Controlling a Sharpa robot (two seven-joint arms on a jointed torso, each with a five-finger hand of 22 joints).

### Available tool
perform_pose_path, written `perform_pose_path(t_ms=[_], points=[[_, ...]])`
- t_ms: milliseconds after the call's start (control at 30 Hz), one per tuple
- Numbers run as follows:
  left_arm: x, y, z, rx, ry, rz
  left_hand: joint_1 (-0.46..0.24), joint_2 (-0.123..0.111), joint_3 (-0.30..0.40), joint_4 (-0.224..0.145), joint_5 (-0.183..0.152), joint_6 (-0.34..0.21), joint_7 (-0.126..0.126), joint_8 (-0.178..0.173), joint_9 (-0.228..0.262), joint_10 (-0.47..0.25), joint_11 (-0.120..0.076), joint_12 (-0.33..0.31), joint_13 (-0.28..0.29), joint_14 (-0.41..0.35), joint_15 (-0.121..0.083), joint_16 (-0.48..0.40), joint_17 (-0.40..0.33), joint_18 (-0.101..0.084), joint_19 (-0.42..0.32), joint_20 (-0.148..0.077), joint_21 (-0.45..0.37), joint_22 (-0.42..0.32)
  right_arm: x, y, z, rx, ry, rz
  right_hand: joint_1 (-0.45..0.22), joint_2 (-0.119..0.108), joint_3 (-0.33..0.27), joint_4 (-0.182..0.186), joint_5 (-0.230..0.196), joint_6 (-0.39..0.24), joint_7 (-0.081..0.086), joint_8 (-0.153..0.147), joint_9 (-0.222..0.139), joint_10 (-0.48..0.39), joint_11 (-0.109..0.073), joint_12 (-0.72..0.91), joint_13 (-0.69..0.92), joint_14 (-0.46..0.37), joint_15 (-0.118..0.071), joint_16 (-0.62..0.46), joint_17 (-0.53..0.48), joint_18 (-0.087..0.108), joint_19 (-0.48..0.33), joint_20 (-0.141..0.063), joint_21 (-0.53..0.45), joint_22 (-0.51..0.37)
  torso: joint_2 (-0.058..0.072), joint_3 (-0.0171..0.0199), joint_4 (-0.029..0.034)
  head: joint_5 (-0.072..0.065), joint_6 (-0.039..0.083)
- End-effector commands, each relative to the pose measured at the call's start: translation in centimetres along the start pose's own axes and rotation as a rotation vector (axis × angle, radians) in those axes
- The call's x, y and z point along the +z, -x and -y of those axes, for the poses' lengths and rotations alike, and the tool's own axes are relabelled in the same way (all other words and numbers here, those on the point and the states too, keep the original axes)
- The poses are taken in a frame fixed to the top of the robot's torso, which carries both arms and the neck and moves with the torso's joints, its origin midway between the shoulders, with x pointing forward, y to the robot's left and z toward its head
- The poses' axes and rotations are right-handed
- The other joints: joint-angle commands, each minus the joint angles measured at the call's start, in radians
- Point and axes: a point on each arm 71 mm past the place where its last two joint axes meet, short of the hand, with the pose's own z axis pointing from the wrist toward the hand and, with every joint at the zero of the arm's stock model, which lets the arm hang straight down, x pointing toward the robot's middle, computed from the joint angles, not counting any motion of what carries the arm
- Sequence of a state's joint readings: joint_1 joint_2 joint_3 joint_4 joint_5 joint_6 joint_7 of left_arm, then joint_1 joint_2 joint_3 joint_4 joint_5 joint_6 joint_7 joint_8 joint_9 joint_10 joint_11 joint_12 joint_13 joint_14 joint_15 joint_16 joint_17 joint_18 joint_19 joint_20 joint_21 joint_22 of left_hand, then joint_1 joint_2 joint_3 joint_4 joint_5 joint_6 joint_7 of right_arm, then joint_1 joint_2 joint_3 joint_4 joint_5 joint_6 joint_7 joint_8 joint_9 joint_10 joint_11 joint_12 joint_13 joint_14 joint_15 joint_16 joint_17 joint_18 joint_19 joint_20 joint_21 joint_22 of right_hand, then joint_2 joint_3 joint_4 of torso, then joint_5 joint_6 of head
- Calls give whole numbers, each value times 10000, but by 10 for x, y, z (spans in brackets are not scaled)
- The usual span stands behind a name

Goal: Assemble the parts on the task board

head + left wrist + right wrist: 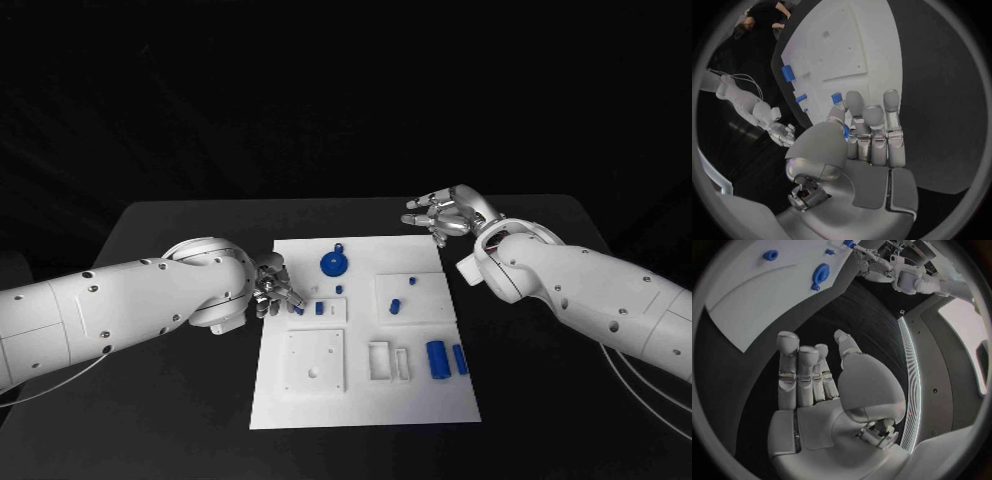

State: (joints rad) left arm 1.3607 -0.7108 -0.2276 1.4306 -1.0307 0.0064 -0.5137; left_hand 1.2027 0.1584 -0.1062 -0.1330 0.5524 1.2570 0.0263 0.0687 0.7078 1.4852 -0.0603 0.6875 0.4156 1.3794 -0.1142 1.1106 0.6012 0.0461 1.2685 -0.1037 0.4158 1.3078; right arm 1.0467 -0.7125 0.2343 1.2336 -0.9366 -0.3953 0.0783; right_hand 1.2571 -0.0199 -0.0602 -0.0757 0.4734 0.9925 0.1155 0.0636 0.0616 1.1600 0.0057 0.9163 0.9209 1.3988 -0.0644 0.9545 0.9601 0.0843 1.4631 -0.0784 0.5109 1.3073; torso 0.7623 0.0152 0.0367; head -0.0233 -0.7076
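A small blue part is pinched between the thumb and fingers of the left hand at the left edge of the task board — other blue parts lie on the board. The right hand is held empty, fingers apart, off the board's far right corner.

Dim surroundings, brightly lit board, fisheye-bent wrist views.

Left hand seemingly at task board edge
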Motion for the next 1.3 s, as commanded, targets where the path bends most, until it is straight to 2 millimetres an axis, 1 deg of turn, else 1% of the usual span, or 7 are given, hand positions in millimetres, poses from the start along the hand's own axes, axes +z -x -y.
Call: perform_pose_path(t_ms=[33,600,967,1067,1100,1167,1300], points=[[1,-2,2,222,-134,63,95,20,921,-1003,17,569,-508,27,1,281,-287,56,-6,42,13,-51,15,1,33,-14,68,177,0,-2,-1,15,106,-148,-78,-38,16,62,46,56,0,-14,8,-11,-4,25,5,6,3,31,14,141,105,-37,46,594,0,4,0,10,-11],[4,-11,-1,363,-73,-92,89,19,929,-1009,15,577,-505,21,-33,281,-284,58,-1,49,15,-56,24,-10,31,-19,66,176,0,-2,-1,15,106,-147,-88,-34,39,39,55,65,-2,-13,8,-12,-6,21,3,5,2,21,13,139,108,-39,39,594,-1,12,-4,-3,-32],[4,-13,0,134,-161,-83,25,41,907,-912,-34,591,-504,9,-160,282,-259,84,3,47,30,-64,32,2,35,2,53,171,-1,-1,-1,15,109,-145,-88,-34,39,39,55,65,-2,-13,8,-12,-6,21,3,5,2,21,13,139,108,-39,39,594,-1,14,-9,-15,-17],[4,-13,1,-17,-203,-72,3,23,893,-842,-42,600,-504,7,-269,282,-248,91,-4,50,37,-72,30,18,45,16,45,172,-1,-1,-1,14,109,-146,-88,-34,39,39,55,65,-2,-13,8,-12,-6,21,3,5,2,21,13,139,108,-39,39,594,-1,15,-10,-20,-19],[4,-13,1,-59,-217,-64,5,-20,900,-741,-38,647,-511,15,-557,280,-246,109,-20,49,64,-81,25,26,49,27,32,173,-1,-1,-1,14,108,-144,-88,-34,39,39,55,65,-2,-13,8,-12,-6,21,3,5,2,21,13,139,108,-39,39,594,0,19,-8,-23,-14],[4,-13,2,-132,-248,-39,-2,-45,906,-665,-35,668,-497,28,-816,287,-238,115,-34,53,44,-75,25,42,60,41,28,175,-1,-1,-1,13,108,-143,-88,-34,39,39,55,65,-2,-13,8,-12,-6,21,3,5,2,21,13,139,108,-39,39,594,0,18,-9,-26,-10],[4,-13,2,-232,-299,-9,-47,-63,887,-573,-39,689,-503,40,-909,283,-235,130,-39,59,43,-68,27,41,64,45,24,174,-1,-1,-1,12,108,-142,-88,-34,39,39,55,65,-2,-13,8,-12,-6,21,3,5,2,21,13,139,108,-39,39,594,2,17,-12,-33,-7]])
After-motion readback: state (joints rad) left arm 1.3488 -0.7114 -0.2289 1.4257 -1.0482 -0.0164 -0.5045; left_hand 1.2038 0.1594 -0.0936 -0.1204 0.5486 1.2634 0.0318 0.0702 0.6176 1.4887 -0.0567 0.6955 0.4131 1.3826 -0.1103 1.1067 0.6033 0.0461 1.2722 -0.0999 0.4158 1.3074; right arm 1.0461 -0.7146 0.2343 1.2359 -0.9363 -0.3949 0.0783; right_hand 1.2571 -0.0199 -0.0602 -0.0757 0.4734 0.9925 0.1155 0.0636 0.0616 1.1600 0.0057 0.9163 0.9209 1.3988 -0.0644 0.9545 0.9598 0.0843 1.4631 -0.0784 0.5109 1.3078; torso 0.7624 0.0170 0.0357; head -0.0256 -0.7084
